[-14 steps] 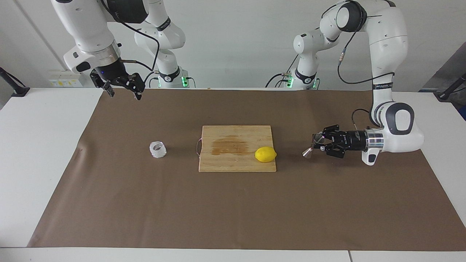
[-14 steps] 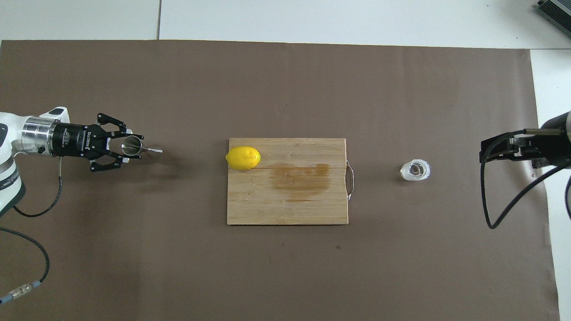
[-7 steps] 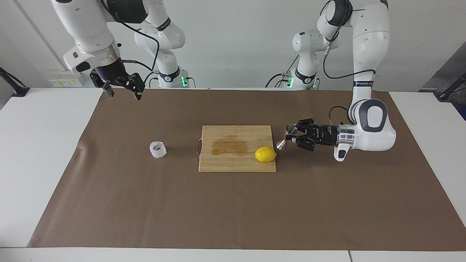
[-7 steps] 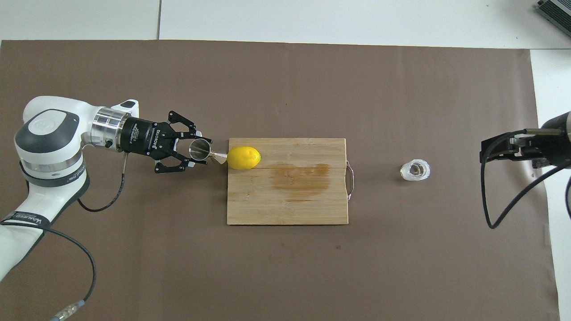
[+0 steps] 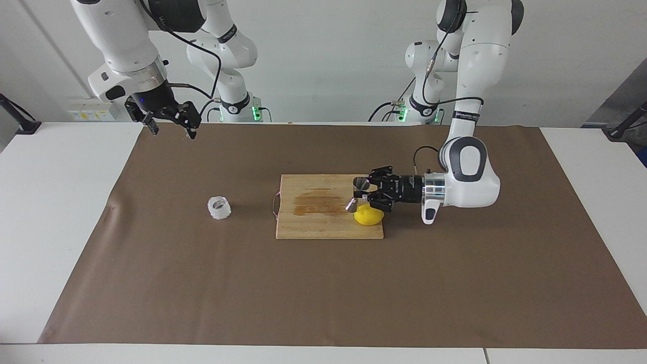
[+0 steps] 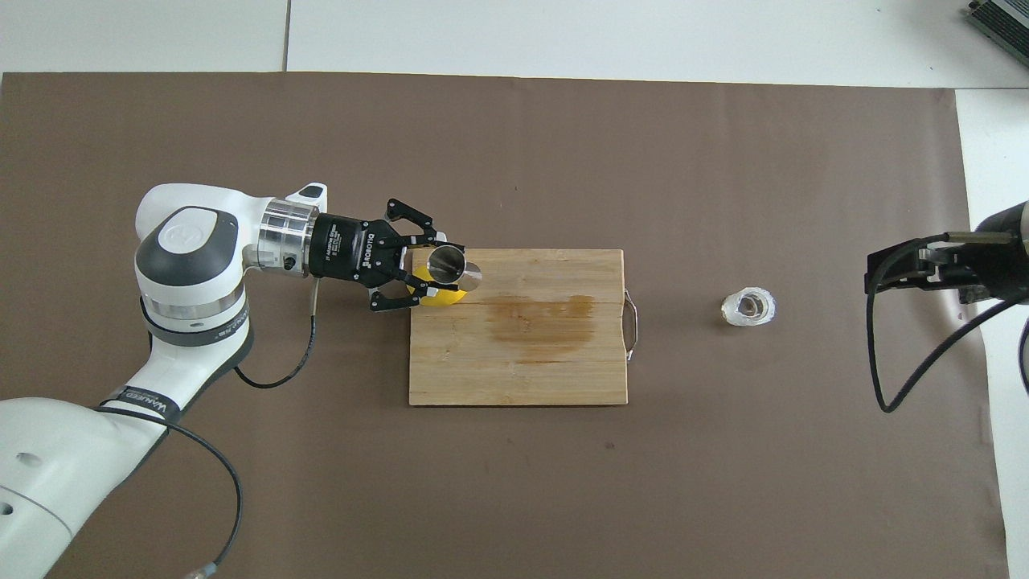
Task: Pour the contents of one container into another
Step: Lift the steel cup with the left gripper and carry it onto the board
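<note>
left gripper [image 5: 365, 193] clamped on steel jigger [image 5: 358, 191], mid-frame above lemon [image 5: 368, 217] | right gripper [image 5: 170, 124] spread wide, upper left, waiting | glass cup [image 5: 219, 208] left of board [image 5: 323, 222]

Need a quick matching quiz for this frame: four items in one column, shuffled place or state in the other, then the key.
Items
1. steel jigger
2. lemon
3. knobbly glass cup
4. right end effector

States
A. open, waiting above the table edge at the right arm's end
B. stands alone on the brown mat, beside the board's handle end
C. held in the shut left end effector, over the cutting board
D. lies on the cutting board, under the jigger

Pairs: 1-C, 2-D, 3-B, 4-A
</note>
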You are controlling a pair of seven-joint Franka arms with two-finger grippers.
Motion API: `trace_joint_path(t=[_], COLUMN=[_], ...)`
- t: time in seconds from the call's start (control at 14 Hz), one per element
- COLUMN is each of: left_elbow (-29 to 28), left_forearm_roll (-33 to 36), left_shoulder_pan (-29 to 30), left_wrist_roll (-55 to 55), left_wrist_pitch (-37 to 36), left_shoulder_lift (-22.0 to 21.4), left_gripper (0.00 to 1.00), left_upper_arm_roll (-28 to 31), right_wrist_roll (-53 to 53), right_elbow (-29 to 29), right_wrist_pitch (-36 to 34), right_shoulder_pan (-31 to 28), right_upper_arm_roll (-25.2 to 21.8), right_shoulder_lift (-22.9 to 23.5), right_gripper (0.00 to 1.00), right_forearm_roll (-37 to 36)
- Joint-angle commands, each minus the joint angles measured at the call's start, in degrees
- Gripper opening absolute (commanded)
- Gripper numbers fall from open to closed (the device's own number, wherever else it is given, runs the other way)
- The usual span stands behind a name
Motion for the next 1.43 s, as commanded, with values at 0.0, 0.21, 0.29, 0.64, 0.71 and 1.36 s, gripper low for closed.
trace_joint_path(t=[0.0, 0.21, 0.29, 0.64, 0.71, 1.36], left_elbow=[-2.89, -3.51, -3.77, -5.88, -6.49, -7.81], left_forearm_roll=[-4.41, -8.28, -9.42, -15.14, -16.97, -20.07], left_shoulder_pan=[-5.96, -10.10, -11.24, -16.78, -17.49, -19.95], left_wrist_roll=[-0.63, -0.36, -0.19, 2.53, 3.23, 7.02], left_wrist_pitch=[8.40, 14.92, 16.85, 21.88, 22.40, 24.96], left_shoulder_lift=[-1.98, -1.90, -1.90, -1.90, -1.90, -1.63], left_gripper=[0.00, 0.00, 0.00, 0.00, 0.00, 0.00], left_upper_arm_roll=[1.21, 1.12, 1.12, 1.03, 1.03, 1.03], right_wrist_roll=[-1.35, -1.35, -1.35, -1.36, -1.44, -1.35], right_elbow=[-0.35, -0.35, -0.35, -0.35, -0.35, -0.26], right_wrist_pitch=[-0.07, -0.33, -0.25, -0.25, -0.25, 0.02], right_shoulder_pan=[-1.23, -1.84, -2.02, -2.02, -2.02, -1.32], right_upper_arm_roll=[0.01, 0.01, 0.01, 0.10, 0.10, 0.36], right_shoulder_lift=[-0.44, -0.44, -0.44, -0.44, -0.44, -0.44], right_gripper=[1.00, 1.00, 1.00, 1.00, 1.00, 1.00], right_forearm_roll=[1.44, 1.44, 1.44, 1.36, 1.35, 1.35])
